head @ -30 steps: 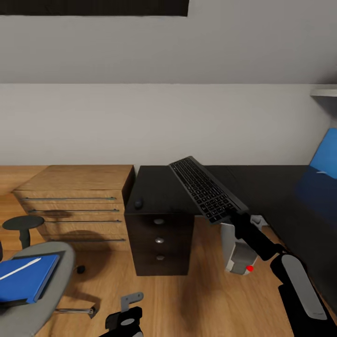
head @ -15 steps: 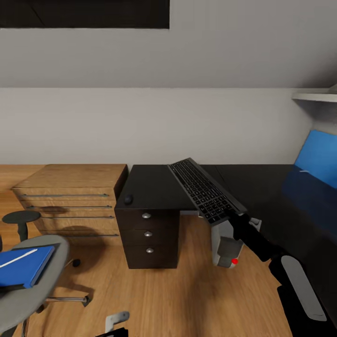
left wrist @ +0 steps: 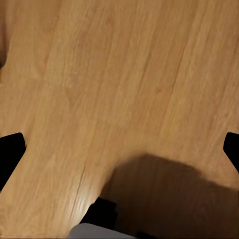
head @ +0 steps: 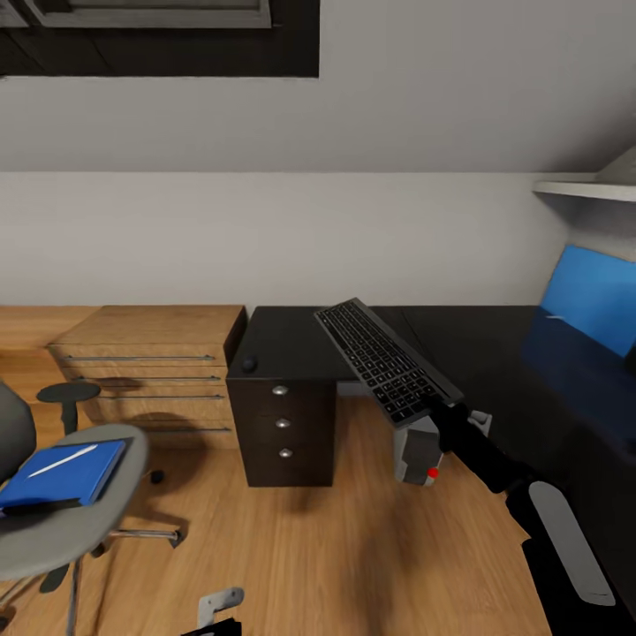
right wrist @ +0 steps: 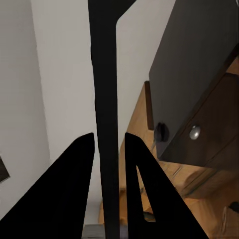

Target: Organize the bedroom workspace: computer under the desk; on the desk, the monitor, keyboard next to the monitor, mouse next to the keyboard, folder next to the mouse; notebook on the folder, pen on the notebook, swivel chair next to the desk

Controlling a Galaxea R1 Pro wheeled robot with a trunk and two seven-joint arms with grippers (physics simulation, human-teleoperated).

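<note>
Head view | right gripper (head: 439, 408) clamped on keyboard (head: 382, 358) above desk (head: 291, 340) edge | left gripper (left wrist: 119, 149) fingers apart | no legible writing

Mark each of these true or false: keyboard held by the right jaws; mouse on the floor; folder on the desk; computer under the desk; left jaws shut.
1. The right gripper holds the keyboard. True.
2. The mouse lies on the floor. False: it sits on the desk.
3. The folder is on the desk. False: it is on the chair.
4. The computer stands under the desk. True.
5. The left gripper is shut. False: its jaws stand wide apart.
</note>
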